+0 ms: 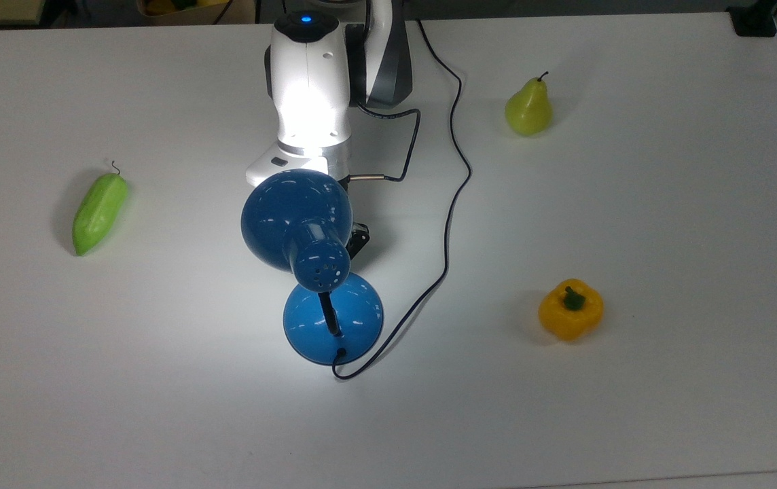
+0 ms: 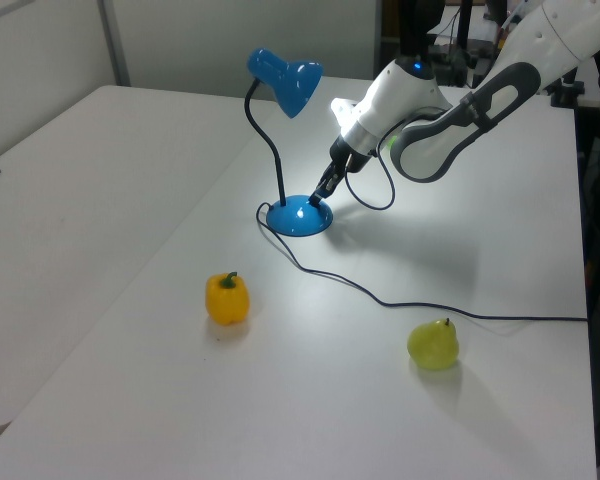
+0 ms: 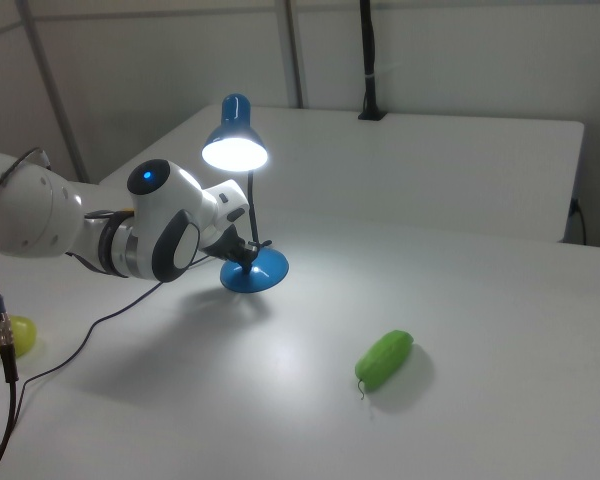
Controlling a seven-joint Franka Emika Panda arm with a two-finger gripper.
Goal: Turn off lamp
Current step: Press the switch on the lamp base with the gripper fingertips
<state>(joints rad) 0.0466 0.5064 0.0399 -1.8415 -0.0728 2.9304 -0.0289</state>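
Left view is showing my gripper [image 2: 318, 195] reaching down at a slant to the round blue base of the lamp [image 2: 298, 216], its dark tip sitting right at the base's edge on the left view's right; whether it is touching the base I cannot tell, and I cannot tell how my fingers are standing either. The lamp is shining: in the right view its dome shade [image 3: 235, 148] is glowing white above and in front of my wrist, and the light is washing over my white forearm [image 1: 310, 88] in the top view. The lamp's black neck [image 2: 269, 146] is rising just beyond my tip and curving over to the shade. Its thin black cord [image 1: 453, 190] is leaving the base's far side from me and looping back past my arm. On the white table [image 1: 667, 380], a yellow bell pepper [image 1: 570, 309] and a green pear [image 1: 528, 107] are lying well apart from my gripper toward the top view's right, and a green cucumber-like vegetable [image 1: 99, 212] is lying well off toward the top view's left.
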